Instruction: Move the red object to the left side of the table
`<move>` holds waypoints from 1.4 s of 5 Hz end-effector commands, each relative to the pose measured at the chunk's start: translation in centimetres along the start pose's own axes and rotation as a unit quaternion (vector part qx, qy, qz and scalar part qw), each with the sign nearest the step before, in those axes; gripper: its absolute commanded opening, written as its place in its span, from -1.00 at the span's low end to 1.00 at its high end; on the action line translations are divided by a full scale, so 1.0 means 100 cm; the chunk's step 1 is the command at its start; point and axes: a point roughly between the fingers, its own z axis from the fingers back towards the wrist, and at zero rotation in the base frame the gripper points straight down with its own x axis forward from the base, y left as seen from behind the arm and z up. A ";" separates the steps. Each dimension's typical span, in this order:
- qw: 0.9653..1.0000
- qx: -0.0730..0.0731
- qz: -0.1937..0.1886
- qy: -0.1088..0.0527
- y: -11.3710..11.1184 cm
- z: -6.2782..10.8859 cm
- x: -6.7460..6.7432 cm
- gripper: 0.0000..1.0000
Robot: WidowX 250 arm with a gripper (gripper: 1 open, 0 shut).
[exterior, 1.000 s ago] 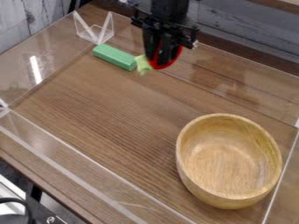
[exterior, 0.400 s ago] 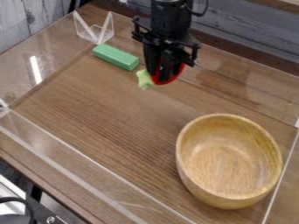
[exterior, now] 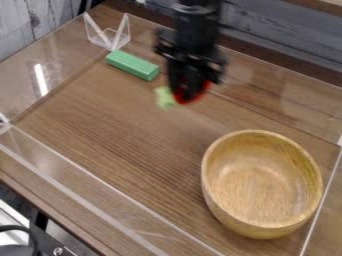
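From where I stand, the gripper (exterior: 183, 72) is pinched on the red object (exterior: 193, 90) — near twelve o'clock on the table (exterior: 114, 128), with the green block (exterior: 132, 66) toward eleven and the wooden bowl (exterior: 262, 183) down at four to five. I'd say the carrying step is in hand. Next it wants a steady swing toward nine o'clock — grip kept firm, then a gentle lowering and release.

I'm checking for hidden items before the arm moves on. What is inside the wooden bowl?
The bowl has nothing in it that shows; its bottom is bare wood. The near part of its outer side shows, and the table beneath it is covered.
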 end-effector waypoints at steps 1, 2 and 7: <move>0.999 0.015 0.029 -0.032 0.046 0.018 -0.009 -1.00; 0.998 0.019 0.052 -0.032 0.090 0.011 -0.023 -1.00; 0.996 0.036 0.086 -0.008 0.181 -0.049 -0.045 -1.00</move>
